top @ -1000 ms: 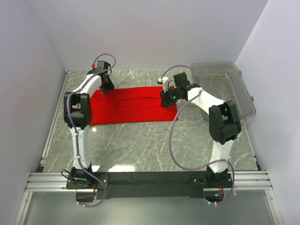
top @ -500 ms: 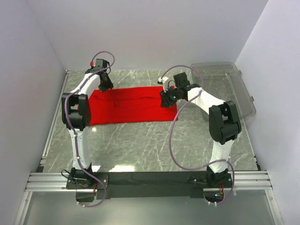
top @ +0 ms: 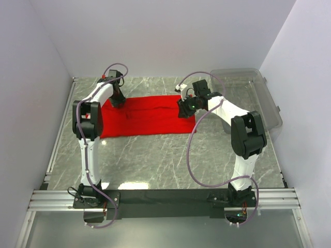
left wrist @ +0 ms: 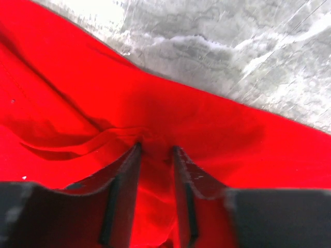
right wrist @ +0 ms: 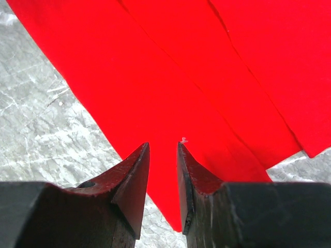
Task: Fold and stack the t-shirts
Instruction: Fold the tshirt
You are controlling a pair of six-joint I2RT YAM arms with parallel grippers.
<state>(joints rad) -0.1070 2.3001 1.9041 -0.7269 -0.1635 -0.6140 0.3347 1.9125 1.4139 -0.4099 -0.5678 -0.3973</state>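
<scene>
1. The red t-shirt (top: 147, 114) lies flat on the bench (top: 170, 160), just left of the clear bin (top: 258, 95). It's spread out as a long band with some overlapping layers showing, so I'd say we're mid-fold and nowhere near stacking.
2. The left hand (left wrist: 156, 150) is down on the end of the shirt farthest from the bin. Its jaws are nearly together and a ridge of cloth is puckered up between them, which looks like a real pinch.
3. The right hand (right wrist: 163, 145) is at the end nearest the bin, right at the shirt's edge. The jaws show only a narrow gap, but the cloth under them looks flat, so I honestly can't tell if it's got any.
4. My guess at the next move is that the left hand closes on the cloth and soon lets go again while the right hand stays still.
5. The bench is grey marble-look and a bit glossy, and plain white walls (top: 170, 36) box it in.
</scene>
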